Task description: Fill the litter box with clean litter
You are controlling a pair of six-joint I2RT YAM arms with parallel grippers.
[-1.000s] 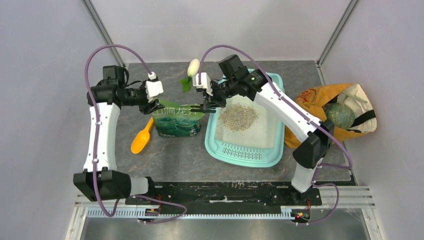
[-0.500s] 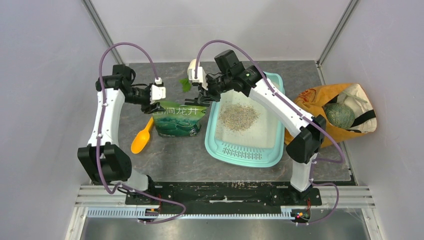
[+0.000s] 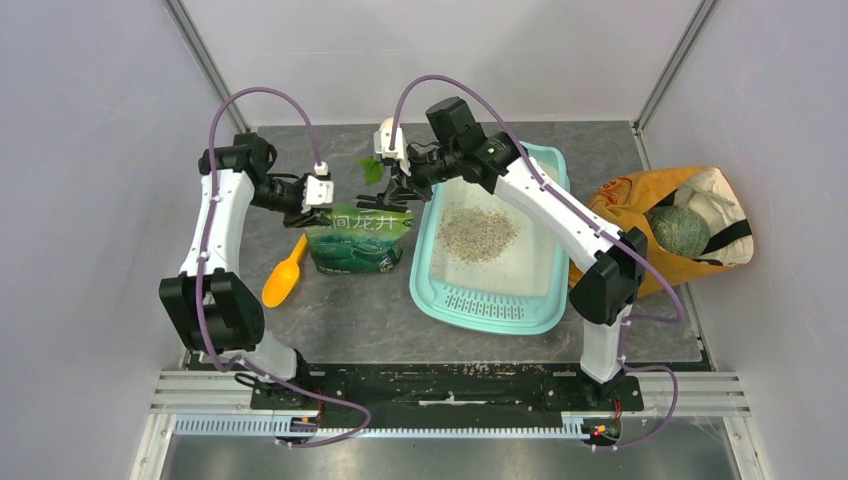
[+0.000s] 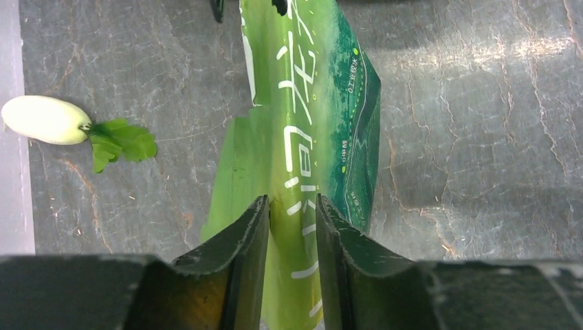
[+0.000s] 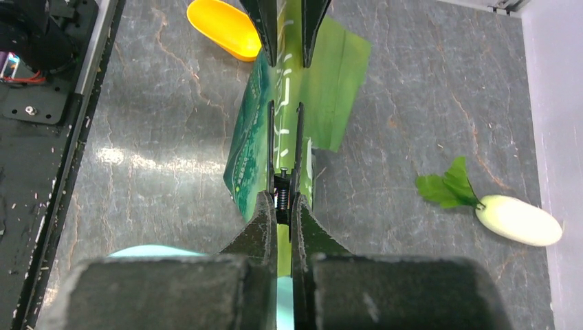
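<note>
Nearest the arm bases, an orange scoop (image 3: 283,280) lies on the surface (image 3: 340,310) just left of the green pouch (image 3: 358,240). The litter box (image 3: 487,323) sits just right of the pouch, with a loose pile of litter (image 3: 478,232) around the middle of its white basin.

The pouch stands upright, with a gripper at each end of its top edge. The left gripper (image 4: 292,206) has its fingers on either side of the left end, and the film fills the gap between them. I cannot tell how firmly they press. The right gripper (image 5: 284,117) holds a black cutter, its open blades on either side of the right end.

To do this well, probably hold the left end and cut the top open, then carry the pouch rightward over the basin. Tip it only once its mouth has passed the teal rim, or granules may spill onto the surface.

A white radish (image 4: 45,119) lies beyond the pouch.
</note>
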